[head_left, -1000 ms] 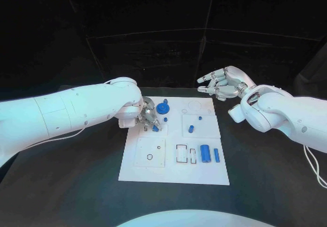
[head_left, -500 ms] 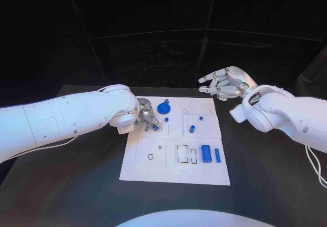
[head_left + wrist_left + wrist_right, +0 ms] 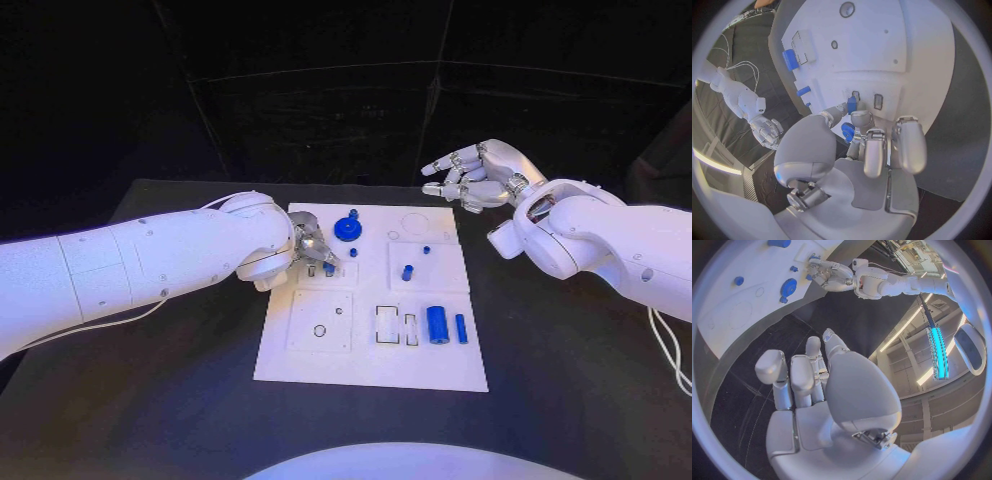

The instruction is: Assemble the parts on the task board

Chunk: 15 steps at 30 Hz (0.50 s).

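**Left hand on a peg at the board's far-left section; most parts not yet placed**

Left hand [image 3: 313, 250] is low over the far-left section of the task board [image 3: 369, 370], fingers closed around a small blue peg [image 3: 852, 104] pinched at the fingertips. In the left wrist view the peg's tip stands at or just above a small slot in the board; whether it has entered cannot be told. Right hand [image 3: 480, 175] hangs above the table beyond the board's far-right corner, fingers loosely curled and apart, holding nothing.

Condition of the board, from the head view:
- A round blue knob [image 3: 346, 229] sits near the far edge, apparently seated.
- Two short blue pieces [image 3: 407, 271] stand or lie in the right middle section, seating uncertain.
- A larger blue cylinder [image 3: 436, 323] and a slimmer one [image 3: 460, 328] lie on their sides by the rectangular cut-outs [image 3: 385, 324], which look unfilled.
- Ring-shaped openings in the near-left panel [image 3: 319, 331] also appear open.

Judgement: assembly is at an early to middle stage. One insertion is in hand; the two cylinders and several openings remain to be dealt with.
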### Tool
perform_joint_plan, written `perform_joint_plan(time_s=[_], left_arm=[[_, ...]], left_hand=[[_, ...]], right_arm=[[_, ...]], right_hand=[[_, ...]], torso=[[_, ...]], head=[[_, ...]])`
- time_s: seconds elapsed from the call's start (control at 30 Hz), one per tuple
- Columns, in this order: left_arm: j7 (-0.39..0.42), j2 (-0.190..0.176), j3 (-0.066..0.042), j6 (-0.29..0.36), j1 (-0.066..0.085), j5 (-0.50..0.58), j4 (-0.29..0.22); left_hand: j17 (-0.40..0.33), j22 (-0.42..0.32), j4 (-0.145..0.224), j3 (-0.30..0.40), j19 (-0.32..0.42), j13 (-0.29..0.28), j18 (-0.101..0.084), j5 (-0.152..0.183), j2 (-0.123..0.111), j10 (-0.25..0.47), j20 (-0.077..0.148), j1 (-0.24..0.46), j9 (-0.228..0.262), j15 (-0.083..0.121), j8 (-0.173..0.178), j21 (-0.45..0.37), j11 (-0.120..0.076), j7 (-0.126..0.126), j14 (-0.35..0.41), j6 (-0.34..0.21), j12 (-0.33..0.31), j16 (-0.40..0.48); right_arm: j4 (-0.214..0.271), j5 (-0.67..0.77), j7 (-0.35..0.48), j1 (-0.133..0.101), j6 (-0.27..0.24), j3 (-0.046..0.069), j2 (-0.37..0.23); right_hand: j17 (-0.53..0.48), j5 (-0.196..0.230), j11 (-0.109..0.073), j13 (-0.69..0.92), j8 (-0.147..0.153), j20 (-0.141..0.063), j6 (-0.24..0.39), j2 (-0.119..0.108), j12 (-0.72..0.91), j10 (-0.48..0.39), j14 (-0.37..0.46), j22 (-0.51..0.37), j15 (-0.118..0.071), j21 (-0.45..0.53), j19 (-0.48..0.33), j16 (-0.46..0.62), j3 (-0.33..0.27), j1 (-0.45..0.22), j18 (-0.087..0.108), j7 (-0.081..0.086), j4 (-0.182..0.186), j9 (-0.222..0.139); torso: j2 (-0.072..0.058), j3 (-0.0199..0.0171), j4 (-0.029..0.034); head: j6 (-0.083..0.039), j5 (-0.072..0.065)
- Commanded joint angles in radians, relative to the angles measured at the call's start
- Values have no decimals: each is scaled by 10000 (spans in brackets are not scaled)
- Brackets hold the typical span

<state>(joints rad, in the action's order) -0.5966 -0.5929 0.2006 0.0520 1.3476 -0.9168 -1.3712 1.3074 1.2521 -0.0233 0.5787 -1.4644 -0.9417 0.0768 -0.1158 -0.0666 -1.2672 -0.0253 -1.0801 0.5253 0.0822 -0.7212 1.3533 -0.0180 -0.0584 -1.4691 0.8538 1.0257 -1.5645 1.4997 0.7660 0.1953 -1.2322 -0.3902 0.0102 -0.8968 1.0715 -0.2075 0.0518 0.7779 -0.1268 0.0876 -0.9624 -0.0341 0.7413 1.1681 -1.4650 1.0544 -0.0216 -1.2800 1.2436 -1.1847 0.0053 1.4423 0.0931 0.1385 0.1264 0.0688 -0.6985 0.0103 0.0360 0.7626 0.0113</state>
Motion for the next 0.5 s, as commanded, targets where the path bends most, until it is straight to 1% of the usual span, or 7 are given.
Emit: perform_joint_plan(time_s=[0.03,0.23,0.5], left_arm=[[-141,3,24,98,-51,-298,13],[-220,-23,24,-240,-62,-319,-35],[-264,-73,24,-585,-65,-521,-110]], left_hand=[[2634,26,1375,1449,-142,16,-130,-50,97,-43,65,0,21,74,-67,53,-85,101,-1017,-33,1,-63],[2634,70,1345,1502,-156,3,-138,-42,55,-71,78,60,68,89,-158,80,-104,127,-1017,-37,44,-63],[2634,123,1314,1547,-172,-15,-148,-38,14,-107,96,119,121,110,-268,112,-132,161,-1017,-15,98,-63]], right_arm=[[5,68,50,-21,61,6,11],[-6,70,49,-21,72,5,24],[-15,73,47,-20,82,5,37]], right_hand=[[-8,-35,-10,-9,45,10,25,63,-33,-77,-11,-9,-15,44,-76,68,-50,-42,172,30,-1,-12],[-8,-35,-10,-9,45,10,25,63,-33,-77,-11,-9,-15,44,-76,68,-50,-42,172,30,-1,-12],[-8,-35,-10,-9,45,10,25,63,-33,-77,-11,-9,-15,44,-76,68,-50,-42,172,30,-1,-12]], torso=[[-11,9,-6],[-8,10,4],[-5,9,1]], head=[[16,5],[46,8],[85,23]])
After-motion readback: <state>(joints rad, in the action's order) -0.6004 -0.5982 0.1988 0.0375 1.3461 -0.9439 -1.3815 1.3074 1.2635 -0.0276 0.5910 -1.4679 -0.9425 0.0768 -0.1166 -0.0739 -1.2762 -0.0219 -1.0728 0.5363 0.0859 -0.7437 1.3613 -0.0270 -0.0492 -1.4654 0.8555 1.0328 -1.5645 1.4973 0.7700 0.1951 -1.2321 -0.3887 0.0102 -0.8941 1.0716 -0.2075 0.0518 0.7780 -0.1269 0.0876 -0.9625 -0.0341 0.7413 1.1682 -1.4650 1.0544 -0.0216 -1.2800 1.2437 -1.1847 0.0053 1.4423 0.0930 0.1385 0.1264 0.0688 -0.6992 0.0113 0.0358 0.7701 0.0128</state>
